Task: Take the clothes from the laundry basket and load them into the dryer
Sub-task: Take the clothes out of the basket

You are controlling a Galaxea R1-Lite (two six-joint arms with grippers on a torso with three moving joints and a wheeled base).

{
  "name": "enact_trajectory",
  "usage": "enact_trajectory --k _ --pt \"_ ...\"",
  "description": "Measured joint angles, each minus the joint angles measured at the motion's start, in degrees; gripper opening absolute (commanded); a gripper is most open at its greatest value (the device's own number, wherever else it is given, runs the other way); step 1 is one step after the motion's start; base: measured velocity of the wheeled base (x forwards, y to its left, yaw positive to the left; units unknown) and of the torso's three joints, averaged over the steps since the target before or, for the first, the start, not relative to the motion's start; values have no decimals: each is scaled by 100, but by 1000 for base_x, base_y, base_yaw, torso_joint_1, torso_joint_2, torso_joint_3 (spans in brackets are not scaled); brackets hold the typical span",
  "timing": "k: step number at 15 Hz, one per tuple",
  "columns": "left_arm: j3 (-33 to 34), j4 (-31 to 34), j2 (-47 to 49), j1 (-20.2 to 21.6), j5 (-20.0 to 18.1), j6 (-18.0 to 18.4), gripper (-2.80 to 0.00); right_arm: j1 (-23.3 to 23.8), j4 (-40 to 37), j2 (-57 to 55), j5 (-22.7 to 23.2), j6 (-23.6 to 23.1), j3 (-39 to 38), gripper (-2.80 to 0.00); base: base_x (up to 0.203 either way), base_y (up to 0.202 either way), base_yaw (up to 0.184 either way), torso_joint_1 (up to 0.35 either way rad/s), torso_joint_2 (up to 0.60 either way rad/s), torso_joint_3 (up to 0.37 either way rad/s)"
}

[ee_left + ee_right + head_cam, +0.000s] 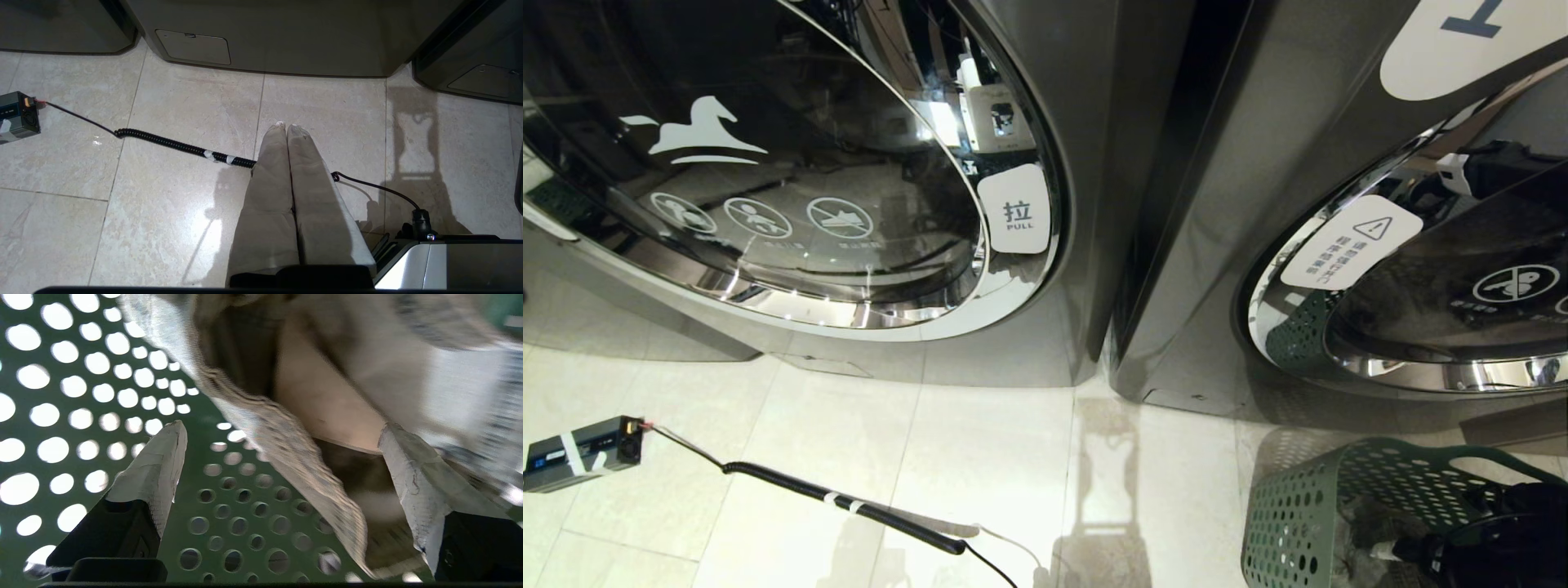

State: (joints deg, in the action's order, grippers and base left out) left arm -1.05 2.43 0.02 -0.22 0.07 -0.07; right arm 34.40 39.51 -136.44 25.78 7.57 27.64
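Down in the green perforated plastic laundry basket, which stands on the pale tiled floor just before the right-hand grey front-loading machine, the right hand has its two taped fingers spread wide apart. Between them lies a crumpled heap of pale knitted and grey-patterned clothes; one finger sits against the basket's holed green wall, the other right at the edge of the cloth, and neither pinches anything (the fabric is blurred, so whether a fingertip quite touches it cannot be told). From the head view only the dark bulk of the right arm shows, reaching into the basket at the floor's near right.

The left hand hangs idle above the floor, its two pale fingers pressed together, holding nothing. Under it runs a black coiled cable with white tape bands, leading to a small dark box with a blue label near the floor's left edge.

Both machines have their round mirrored glass doors closed; the left one bears a white pull label.
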Motion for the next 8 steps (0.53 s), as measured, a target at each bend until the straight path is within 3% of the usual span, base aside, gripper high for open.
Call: enact_trajectory --k 7,8 --pt "0 2 0 4 0 0 -280 7 28 -784 336 -253 501 0 0 0 0 0 0 0" --pt "0 0 0 0 0 0 -280 7 34 -899 338 -258 657 -280 0 0 0 0 0 0"
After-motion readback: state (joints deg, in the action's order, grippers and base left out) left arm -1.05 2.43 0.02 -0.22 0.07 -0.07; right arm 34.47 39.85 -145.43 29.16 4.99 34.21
